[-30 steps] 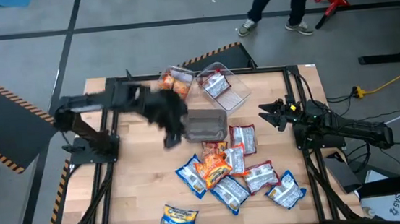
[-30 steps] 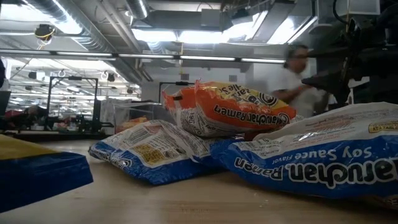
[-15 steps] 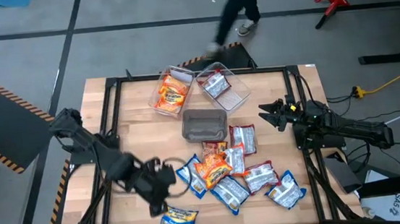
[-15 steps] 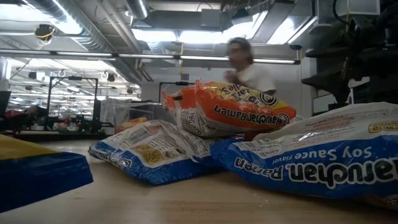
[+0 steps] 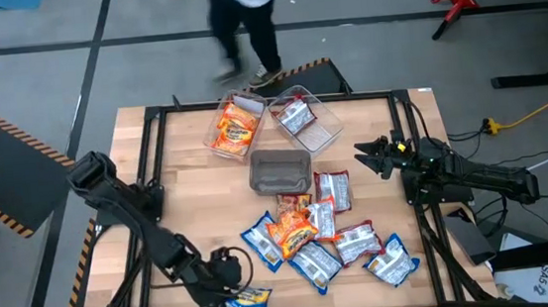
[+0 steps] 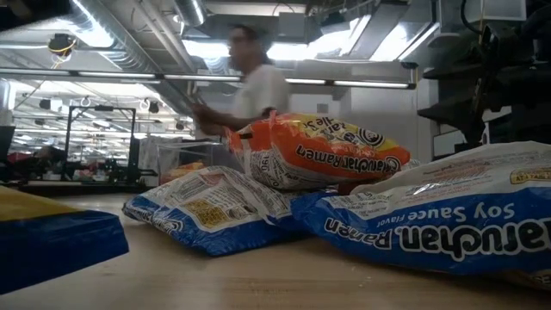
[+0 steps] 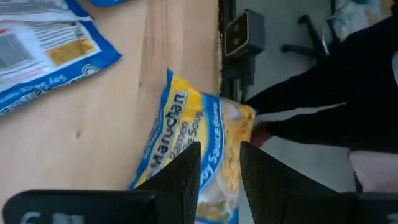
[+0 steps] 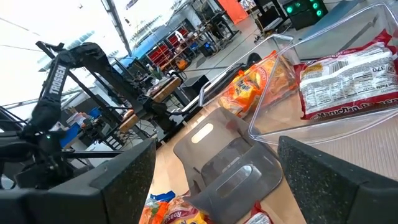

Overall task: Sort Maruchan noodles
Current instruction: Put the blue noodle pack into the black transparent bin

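Fingers [image 7: 186, 180] of our left gripper [image 5: 227, 274] sit a narrow gap apart with nothing between them, poised just over the yellow-and-blue packet [image 5: 245, 306] that lies alone at the front edge of the table [image 5: 188, 191]. In the left wrist view that packet [image 7: 196, 149] runs straight ahead from the fingertips, its long axis roughly in line with the way the gripper points, one end already beneath the tips. We judge this packet to be the left arm's pick, since it sits right under that gripper and well apart from the right arm. A little further in we see the main pile of Maruchan noodles [image 5: 311, 235], blue-and-white, red-and-white and orange packets overlapping near the table's middle. Beyond the pile lies an empty grey bin [image 5: 281, 171], and behind it two clear bins: one [image 5: 235, 127] holds orange packets, the other [image 5: 303, 119] a red-and-white one. Off to the side, our right gripper [image 5: 369, 155] waits with jaws spread wide and empty, level with the grey bin.
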Controlling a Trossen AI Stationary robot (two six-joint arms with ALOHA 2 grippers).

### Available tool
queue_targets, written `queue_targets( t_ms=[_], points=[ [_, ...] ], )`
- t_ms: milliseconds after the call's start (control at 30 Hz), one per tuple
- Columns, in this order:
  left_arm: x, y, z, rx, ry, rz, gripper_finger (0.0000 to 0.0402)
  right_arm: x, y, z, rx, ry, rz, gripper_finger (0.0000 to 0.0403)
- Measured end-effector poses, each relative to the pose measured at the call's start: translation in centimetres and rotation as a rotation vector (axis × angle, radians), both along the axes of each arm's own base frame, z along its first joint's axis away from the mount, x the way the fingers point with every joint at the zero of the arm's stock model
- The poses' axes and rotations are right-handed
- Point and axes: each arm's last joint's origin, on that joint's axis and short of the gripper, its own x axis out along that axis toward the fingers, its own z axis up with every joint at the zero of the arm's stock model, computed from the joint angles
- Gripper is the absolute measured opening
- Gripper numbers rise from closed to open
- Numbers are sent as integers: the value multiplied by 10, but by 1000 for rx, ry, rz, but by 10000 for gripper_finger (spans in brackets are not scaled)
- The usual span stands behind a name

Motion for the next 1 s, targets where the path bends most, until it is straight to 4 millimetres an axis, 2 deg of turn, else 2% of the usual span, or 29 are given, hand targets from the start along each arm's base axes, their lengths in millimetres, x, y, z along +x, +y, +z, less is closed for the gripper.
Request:
queue_targets(
  t_ms=[300, 633, 767, 1000],
  points=[
    [17, -18, -38, -7, 14, -68, 105, 0, 0, 0, 2, -1, 0, 324],
    [20, -23, -67, 7, 124, -122, 105, 0, 0, 0, 2, -1, -1, 324],
    [22, -16, -71, 52, 162, -96, 105, 0, 0, 0, 2, 0, -1, 324],
    [32, 14, -76, 178, 243, -56, 105, 0, 0, 0, 2, -1, -1, 324]
  ],
)
